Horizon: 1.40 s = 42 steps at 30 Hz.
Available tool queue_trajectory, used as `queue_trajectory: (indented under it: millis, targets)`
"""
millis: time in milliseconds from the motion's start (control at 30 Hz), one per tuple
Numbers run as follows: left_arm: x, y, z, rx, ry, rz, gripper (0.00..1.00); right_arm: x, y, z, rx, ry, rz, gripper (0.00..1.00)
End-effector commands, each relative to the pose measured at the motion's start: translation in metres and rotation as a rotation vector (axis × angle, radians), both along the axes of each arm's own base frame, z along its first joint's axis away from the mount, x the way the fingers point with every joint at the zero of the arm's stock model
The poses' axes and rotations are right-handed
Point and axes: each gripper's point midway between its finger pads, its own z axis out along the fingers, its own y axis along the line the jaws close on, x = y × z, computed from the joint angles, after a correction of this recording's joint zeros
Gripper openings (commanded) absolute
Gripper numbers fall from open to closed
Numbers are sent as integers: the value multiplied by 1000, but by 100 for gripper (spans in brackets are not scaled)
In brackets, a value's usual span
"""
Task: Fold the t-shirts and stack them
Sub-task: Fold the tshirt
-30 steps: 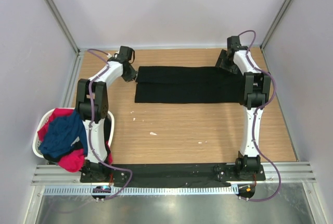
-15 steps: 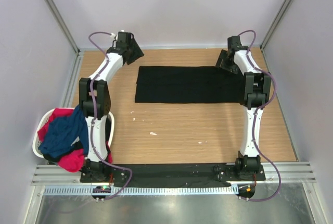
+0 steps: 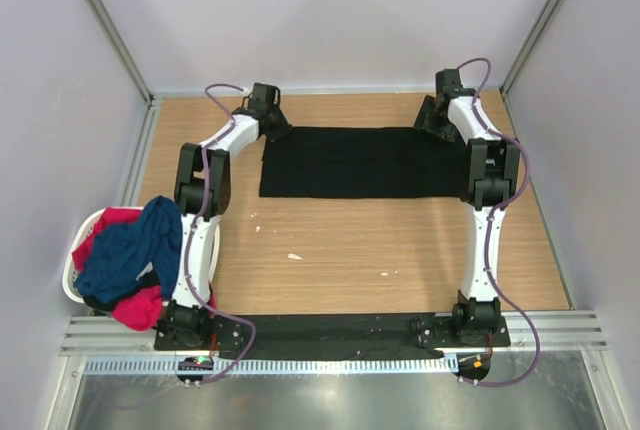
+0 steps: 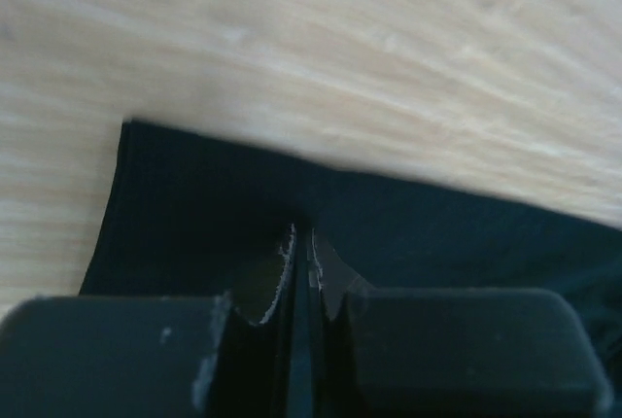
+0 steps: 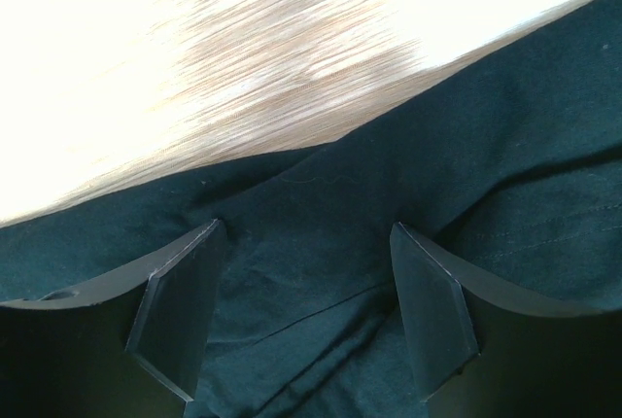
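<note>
A black t-shirt (image 3: 360, 162) lies folded into a long flat strip across the far half of the table. My left gripper (image 3: 276, 130) hovers at its far-left corner. In the left wrist view its fingers (image 4: 301, 243) are shut to a thin slit over the black cloth (image 4: 194, 204), and I cannot tell whether cloth is pinched. My right gripper (image 3: 430, 122) is at the far-right corner, open, with its pads straddling rumpled black cloth (image 5: 311, 292) in the right wrist view (image 5: 309, 233). A navy t-shirt (image 3: 125, 250) and a red-pink t-shirt (image 3: 120, 218) are heaped in the basket.
The white laundry basket (image 3: 69, 275) hangs off the table's left edge beside the left arm's base. Small white specks (image 3: 294, 256) dot the wooden tabletop. Grey walls and metal rails enclose the far and side edges.
One second ago the left gripper was at the shirt's left edge. It moved away shut toward the far-left corner, then swung right to the shirt's far-left corner. The right arm stayed put.
</note>
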Motion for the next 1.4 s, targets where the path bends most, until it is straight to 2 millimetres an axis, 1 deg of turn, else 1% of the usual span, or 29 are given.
queue_trajectory:
  millis: [0, 133, 233, 267, 333, 433, 467, 500, 533, 567, 600, 667, 700, 767, 800, 833, 867, 900, 933, 967, 1000, 1033, 1067, 1100, 1167, 1200, 1300, 1333, 1367]
  targets:
    - [-7, 12, -5, 51, 21, 47, 8, -16, 31, -25, 20, 81, 38, 74]
    - [-24, 43, -23, 192, 103, 134, 6, -15, 43, -27, 22, 80, 61, 74]
    - [-38, 60, -30, 260, 151, 179, 3, -12, 53, -25, 21, 72, 89, 74]
    - [-40, 66, -25, 277, 152, 203, 2, -12, 57, -26, 22, 72, 101, 74]
    - [-60, 77, -34, 321, 209, 232, 0, -9, 69, -22, 19, 59, 130, 74]
    - [-81, 95, -21, 362, 213, 305, 0, -6, 84, -21, 29, 49, 154, 74]
    - [-102, 103, -34, 388, 264, 320, 0, -5, 88, -20, 31, 45, 161, 75]
    - [-108, 106, -17, 375, 241, 348, 0, 0, 96, -15, 32, 27, 175, 75]
    - [-118, 108, -17, 376, 254, 358, 0, 2, 98, -12, 37, 20, 179, 75]
    - [-139, 111, -26, 388, 291, 356, 0, 3, 100, -8, 39, 20, 182, 75]
    - [-146, 111, -13, 368, 273, 368, 0, 15, 104, 10, 42, -29, 187, 75]
    - [-156, 108, -7, 348, 256, 354, 0, 22, 105, 33, 49, -67, 193, 78]
    - [-166, 108, -11, 351, 268, 340, 0, 31, 108, 58, 56, -124, 203, 79]
    - [-168, 101, 5, 351, 232, 288, 0, 36, 110, 100, 65, -207, 209, 84]
    - [-165, 98, 15, 351, 208, 274, 0, 36, 110, 116, 70, -236, 206, 86]
    - [-162, 96, 31, 357, 168, 242, 3, 33, 116, 150, 104, -296, 225, 87]
    - [-159, 92, 43, 360, 134, 219, 5, 30, 116, 163, 111, -318, 221, 89]
    - [-152, 88, 59, 358, 89, 200, 8, 25, 115, 168, 120, -316, 203, 91]
    - [-149, 86, 79, 375, 34, 153, 17, 16, 112, 193, 120, -351, 186, 93]
    - [-144, 76, 93, 361, -13, 111, 23, 12, 102, 196, 87, -349, 143, 97]
    - [-140, 67, 104, 350, -55, 55, 41, 4, 96, 192, 76, -325, 99, 97]
    - [-138, 57, 113, 336, -94, -5, 48, -5, 89, 188, 54, -296, 71, 98]
    - [-135, 35, 126, 307, -170, -132, 54, -18, 83, 181, 36, -261, 47, 99]
    - [-135, 23, 131, 291, -206, -200, 63, -24, 70, 173, -20, -239, 0, 100]
    - [-140, -7, 128, 285, -267, -381, 67, -38, 57, 158, -53, -190, -68, 100]
    - [-143, -16, 124, 291, -274, -435, 71, -47, 51, 140, -85, -142, -96, 100]
    - [-153, -41, 103, 274, -273, -601, 75, -65, 47, 110, -77, -82, -175, 100]
    - [-152, -43, 96, 264, -268, -615, 75, -60, 47, 106, -66, -109, -194, 100]
    - [-153, -45, 89, 261, -257, -625, 75, -67, 47, 89, -59, -83, -212, 100]
